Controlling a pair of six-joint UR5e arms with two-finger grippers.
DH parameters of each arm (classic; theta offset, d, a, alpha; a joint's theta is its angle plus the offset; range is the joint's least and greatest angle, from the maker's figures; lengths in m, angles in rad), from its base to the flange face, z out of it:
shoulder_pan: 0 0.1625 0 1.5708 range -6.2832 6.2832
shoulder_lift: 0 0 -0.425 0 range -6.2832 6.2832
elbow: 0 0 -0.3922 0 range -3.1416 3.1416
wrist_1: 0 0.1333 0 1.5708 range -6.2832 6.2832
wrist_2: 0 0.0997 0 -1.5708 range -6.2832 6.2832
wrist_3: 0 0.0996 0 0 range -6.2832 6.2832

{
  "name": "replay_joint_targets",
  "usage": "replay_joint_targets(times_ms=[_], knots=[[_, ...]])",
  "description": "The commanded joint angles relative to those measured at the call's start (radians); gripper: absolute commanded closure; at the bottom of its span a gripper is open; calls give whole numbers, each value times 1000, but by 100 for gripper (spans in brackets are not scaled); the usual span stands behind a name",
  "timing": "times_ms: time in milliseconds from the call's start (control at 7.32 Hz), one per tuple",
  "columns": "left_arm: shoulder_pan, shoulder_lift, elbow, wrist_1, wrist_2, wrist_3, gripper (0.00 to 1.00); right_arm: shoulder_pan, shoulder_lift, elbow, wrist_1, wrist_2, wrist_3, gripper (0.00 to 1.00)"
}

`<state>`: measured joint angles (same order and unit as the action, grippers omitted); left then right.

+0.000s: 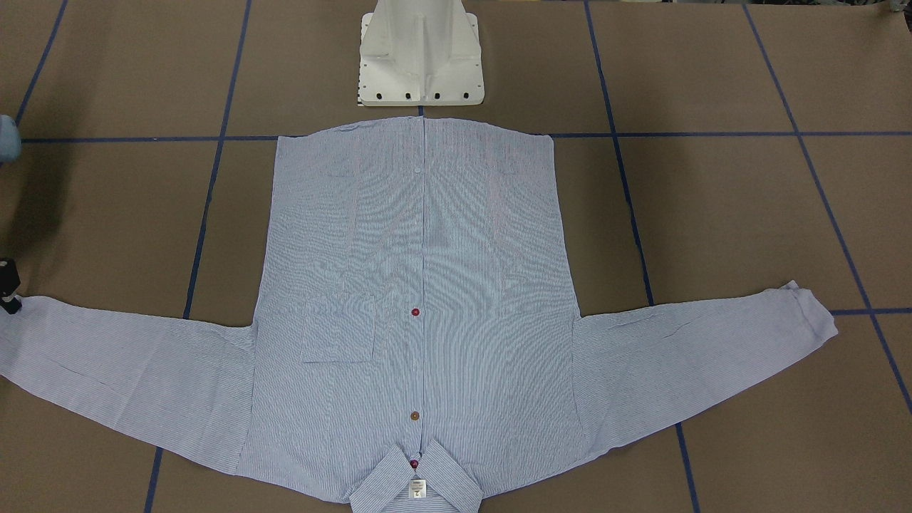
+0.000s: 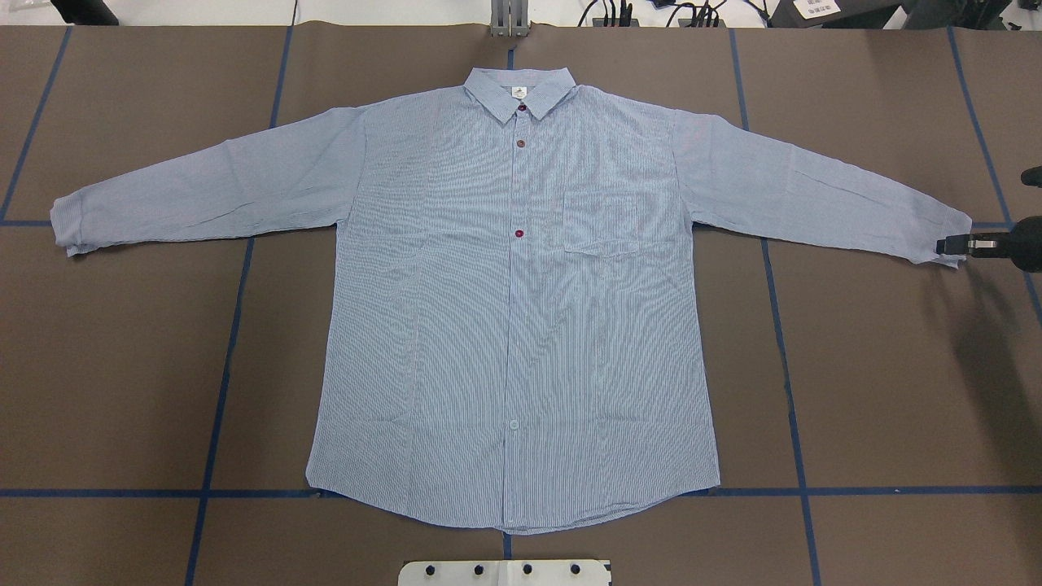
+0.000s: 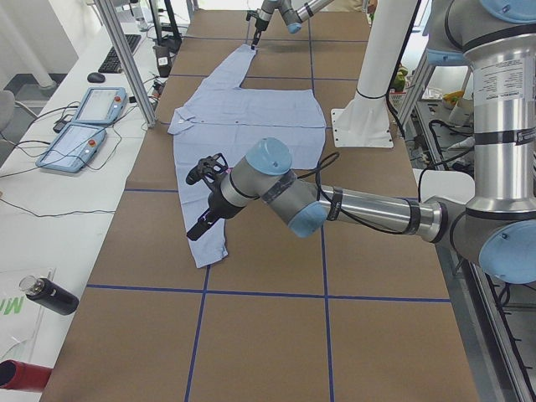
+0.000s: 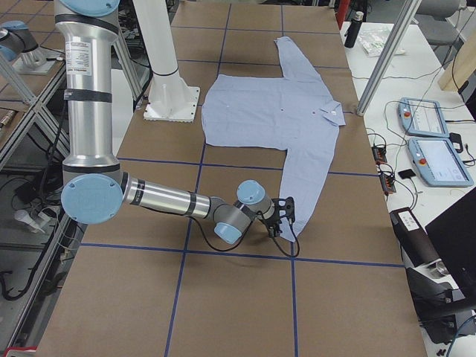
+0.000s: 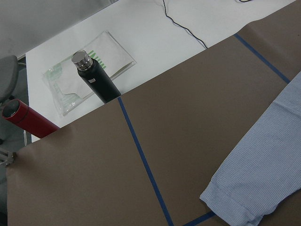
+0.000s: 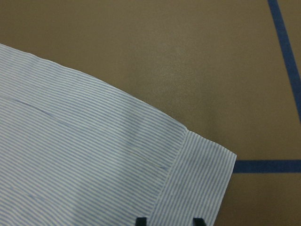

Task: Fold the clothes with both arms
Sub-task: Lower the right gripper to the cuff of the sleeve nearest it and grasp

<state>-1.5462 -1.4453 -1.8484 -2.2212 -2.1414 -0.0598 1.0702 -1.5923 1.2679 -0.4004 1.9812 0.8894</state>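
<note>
The striped light-blue shirt (image 2: 513,309) lies flat and face up on the brown table, buttoned, both sleeves spread wide, its collar (image 2: 519,88) on the far side from the base. My right gripper (image 2: 948,244) is low at the end of the sleeve on that side. In the right wrist view its fingertips (image 6: 141,221) stand apart over the cuff (image 6: 197,183), and the right gripper (image 6: 170,221) is half open and closing. My left gripper (image 3: 205,197) hovers above the other sleeve near its cuff (image 5: 244,197). It shows only in the exterior left view, and it is open.
The white pedestal base (image 1: 420,57) stands just behind the shirt's hem. A black bottle (image 5: 96,80) and a red bottle (image 5: 28,122) stand on the white bench past the table's left end. Two teach pendants (image 3: 84,126) sit beside an aluminium post.
</note>
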Motion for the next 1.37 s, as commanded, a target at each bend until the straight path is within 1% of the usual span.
replay_joint_targets(times_ms=[0, 137, 410, 547, 683, 820, 1094, 1230], knots=[[0, 0, 0, 0, 0, 0, 0, 0, 0, 14, 0, -1, 32, 100], [0, 15, -2, -3, 0, 0, 0, 1, -1, 37, 0, 4, 32, 100], [0, 34, 5, -43, 0, 0, 0, 2, -5, 36, -1, 8, 20, 100], [0, 36, 5, -43, 0, 0, 0, 2, -11, 28, 0, -1, 10, 33], [0, 36, 8, -43, 0, 0, 0, 4, -26, 25, 2, 1, -6, 29], [0, 36, 9, -43, 0, 0, 0, 4, -41, 19, 32, -1, 0, 29], [0, 36, 11, -43, 0, 0, 0, 2, -43, 10, 43, -7, 25, 31], [0, 36, 11, -44, 0, 0, 0, 1, -35, 11, 42, -37, 55, 33]])
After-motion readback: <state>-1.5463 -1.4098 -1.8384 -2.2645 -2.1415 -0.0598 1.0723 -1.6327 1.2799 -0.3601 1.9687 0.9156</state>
